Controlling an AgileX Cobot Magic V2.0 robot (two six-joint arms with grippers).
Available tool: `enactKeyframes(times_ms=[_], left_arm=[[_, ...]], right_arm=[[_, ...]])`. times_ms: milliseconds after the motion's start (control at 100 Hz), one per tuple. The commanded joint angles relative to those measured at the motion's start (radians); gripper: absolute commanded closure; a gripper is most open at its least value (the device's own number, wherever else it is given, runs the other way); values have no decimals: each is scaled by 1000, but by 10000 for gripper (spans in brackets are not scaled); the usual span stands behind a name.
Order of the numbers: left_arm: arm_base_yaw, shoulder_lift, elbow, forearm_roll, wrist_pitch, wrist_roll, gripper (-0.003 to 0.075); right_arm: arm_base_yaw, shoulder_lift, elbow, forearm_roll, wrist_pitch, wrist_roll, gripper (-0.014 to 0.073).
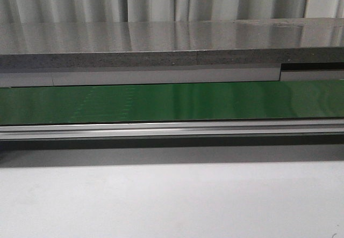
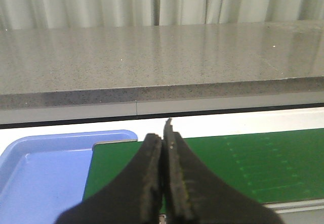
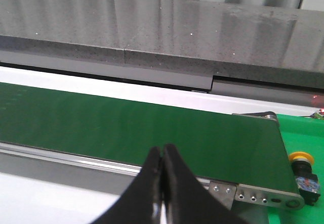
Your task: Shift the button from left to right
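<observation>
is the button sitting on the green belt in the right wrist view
No, the button sits past the end of the green belt, beside its metal end bracket, not on the belt surface.

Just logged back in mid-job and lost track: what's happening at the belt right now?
Nothing is being handled. Both black grippers, left and right, are shut and empty above the long green conveyor belt, which carries nothing in the front view. The small yellow-capped black push-button sits on a green surface just past the belt's right end. A light blue plastic tray lies at the left end.
</observation>
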Motion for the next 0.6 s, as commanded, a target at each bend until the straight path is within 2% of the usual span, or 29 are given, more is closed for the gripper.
enactKeyframes(times_ms=[0, 350, 590], left_arm=[[-8, 8, -26, -14, -77, -2, 740], [-8, 8, -26, -14, -77, -2, 740], [-8, 8, -26, -14, -77, -2, 740]], right_arm=[[3, -39, 24, -28, -124, 32, 662], [3, -221, 219, -28, -219, 32, 662], [-1, -241, 283, -28, -262, 32, 662]])
